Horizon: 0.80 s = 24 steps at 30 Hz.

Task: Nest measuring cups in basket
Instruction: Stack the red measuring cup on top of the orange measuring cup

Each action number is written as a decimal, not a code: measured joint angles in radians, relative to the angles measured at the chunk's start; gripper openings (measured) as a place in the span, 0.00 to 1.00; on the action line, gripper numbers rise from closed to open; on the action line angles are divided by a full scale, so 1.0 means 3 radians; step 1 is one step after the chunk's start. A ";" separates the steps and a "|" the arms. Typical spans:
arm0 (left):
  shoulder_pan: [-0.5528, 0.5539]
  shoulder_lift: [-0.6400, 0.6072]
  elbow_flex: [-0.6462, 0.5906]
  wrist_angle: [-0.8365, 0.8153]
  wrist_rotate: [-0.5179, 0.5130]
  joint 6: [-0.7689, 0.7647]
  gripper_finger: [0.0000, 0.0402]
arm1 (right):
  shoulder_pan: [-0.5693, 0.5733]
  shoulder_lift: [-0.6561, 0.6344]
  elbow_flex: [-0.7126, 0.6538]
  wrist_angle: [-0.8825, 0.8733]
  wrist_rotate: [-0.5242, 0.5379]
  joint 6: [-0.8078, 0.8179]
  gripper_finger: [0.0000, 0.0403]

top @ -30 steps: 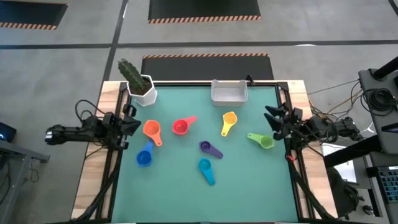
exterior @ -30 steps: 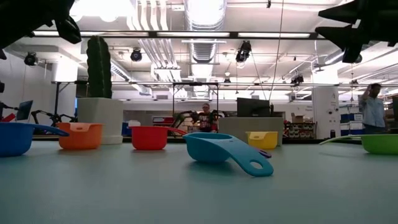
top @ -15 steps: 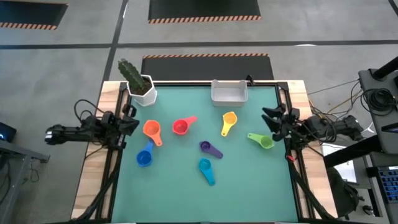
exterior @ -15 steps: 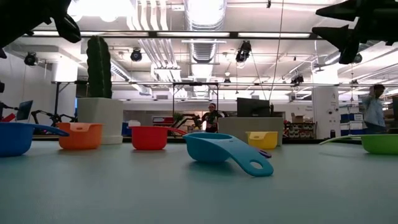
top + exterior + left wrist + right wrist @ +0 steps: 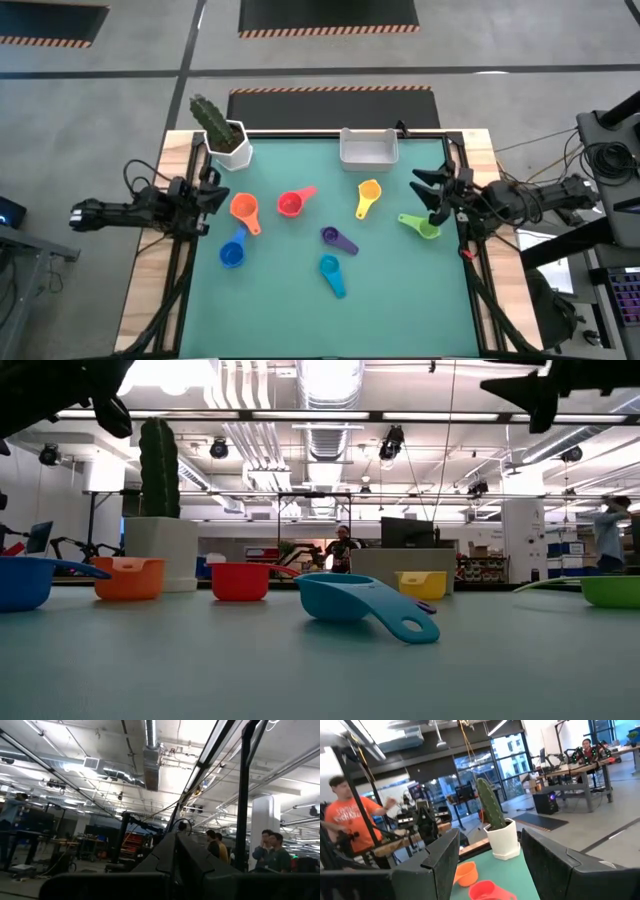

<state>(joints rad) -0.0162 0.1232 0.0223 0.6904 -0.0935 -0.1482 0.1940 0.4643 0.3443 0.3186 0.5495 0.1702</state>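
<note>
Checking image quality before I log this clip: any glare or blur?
Low view: ceiling lights glare bright, the near teal plastic measuring cup is sharp. Left wrist view: bright and backlit. Right wrist view: the near red plastic measuring cup looks soft.

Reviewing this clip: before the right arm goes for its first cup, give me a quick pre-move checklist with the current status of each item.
1. Right gripper open: ok, fingers spread apart in the right wrist view.
2. Nearest target reachable: ok, green cup lies just below that gripper, upright.
3. Basket free to receive: ok, no cup shows in it.
4. All seven cups on the table: ok, also orange cup, blue cup, red cup, yellow cup, purple cup, teal cup.
5. Left gripper out of the way: ok, at the table's left edge; shut.
</note>
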 joint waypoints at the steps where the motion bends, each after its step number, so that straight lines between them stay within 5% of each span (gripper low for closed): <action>1: 0.0000 0.0002 0.0000 0.0030 -0.0004 0.0000 0.00 | 0.0000 0.0074 0.0074 -0.0042 0.0000 -0.0013 0.50; 24: 0.0001 -0.0011 0.0000 0.0311 -0.0013 0.0001 0.00 | -0.0024 0.1576 0.1336 -0.0519 -0.0035 -0.0435 0.50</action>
<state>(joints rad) -0.0161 0.1200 0.0223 0.7838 -0.0975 -0.1478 0.1868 0.9371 0.7453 0.1628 0.5391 0.0396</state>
